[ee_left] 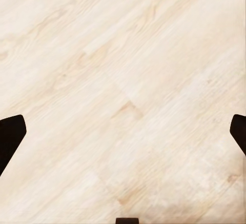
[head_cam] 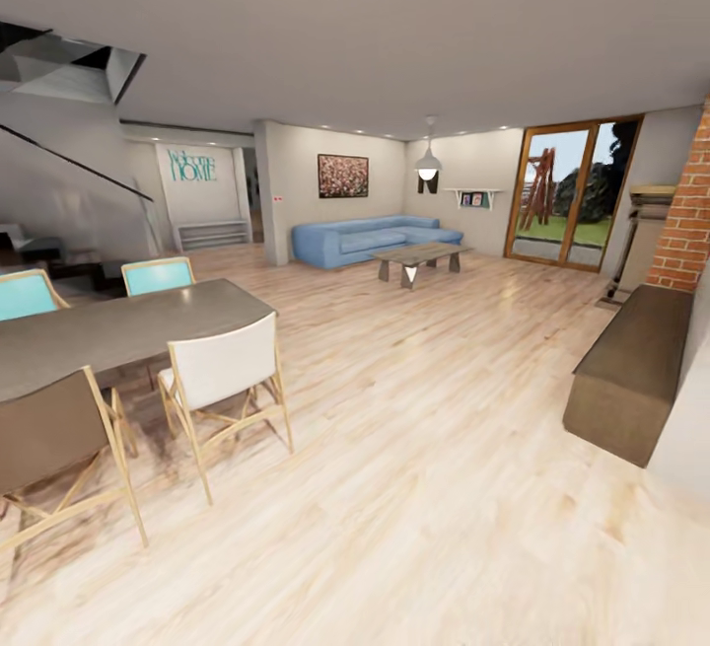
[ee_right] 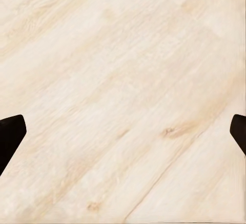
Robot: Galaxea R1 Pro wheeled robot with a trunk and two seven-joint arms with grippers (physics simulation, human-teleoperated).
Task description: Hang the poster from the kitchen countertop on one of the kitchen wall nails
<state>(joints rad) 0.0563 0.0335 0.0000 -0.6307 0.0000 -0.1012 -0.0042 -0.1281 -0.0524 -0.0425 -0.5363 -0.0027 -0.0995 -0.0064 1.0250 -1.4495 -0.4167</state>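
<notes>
At the head view's left stands a dark dining table [head_cam: 118, 325] ringed by chairs: two turquoise ones [head_cam: 158, 274] behind it, a white chair [head_cam: 229, 362] and a brown chair [head_cam: 49, 434] in front. Further right come a blue sofa [head_cam: 370, 237], a coffee table [head_cam: 421, 257], a glazed door [head_cam: 569, 190] and a brick column [head_cam: 687, 222]. The left gripper [ee_left: 123, 131] spreads wide with nothing between its fingertips, light wood floor [ee_left: 128, 55] beneath it. The right gripper [ee_right: 123, 131] is likewise spread and empty-handed over the planks.

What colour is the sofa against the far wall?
Light blue; the sofa shows best in the head view, behind the low coffee table.
</notes>
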